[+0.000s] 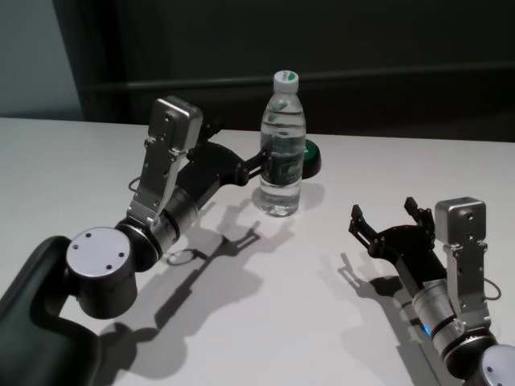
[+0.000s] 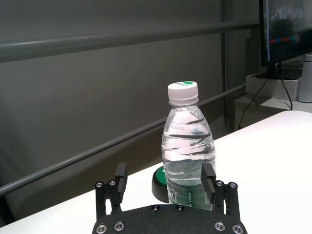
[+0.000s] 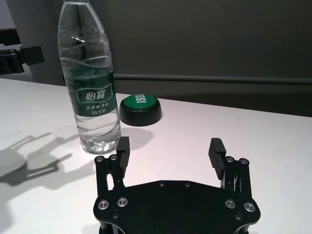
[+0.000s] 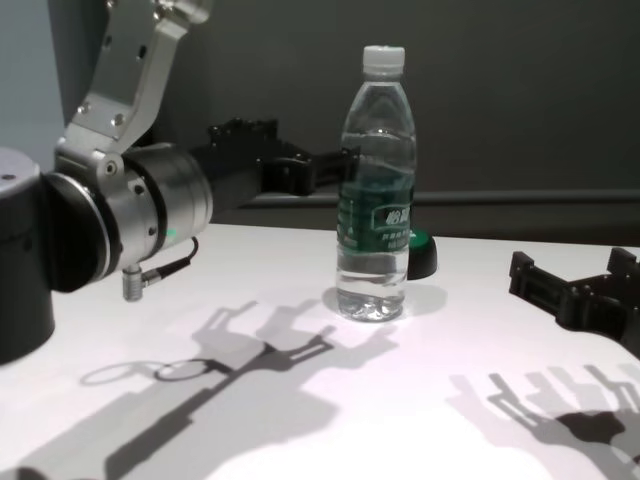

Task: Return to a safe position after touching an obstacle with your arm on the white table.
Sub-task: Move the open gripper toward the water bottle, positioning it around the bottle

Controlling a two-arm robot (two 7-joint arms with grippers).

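The tall clear plastic water bottle with a white cap point(image 1: 282, 145) stands on the big white table point(image 1: 322, 297) near its far edge. The left gripper point(image 1: 259, 160) is spread wide right beside it. The right gripper point(image 1: 385, 215), also wide, waits toward the near right corner.

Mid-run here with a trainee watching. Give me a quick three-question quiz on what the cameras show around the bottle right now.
1. True or false: the water bottle stands upright on the white table.
2. Which gripper is up beside the bottle?
A. left gripper
B. right gripper
C. neither
3. Fill in: behind the bottle sits a black dome button with a ____ top.

Key:
1. True; its white cap is on.
2. A. Its open fingers reach the bottle's label; contact is hard to confirm. The right gripper waits open, apart, to the bottle's right.
3. Green.
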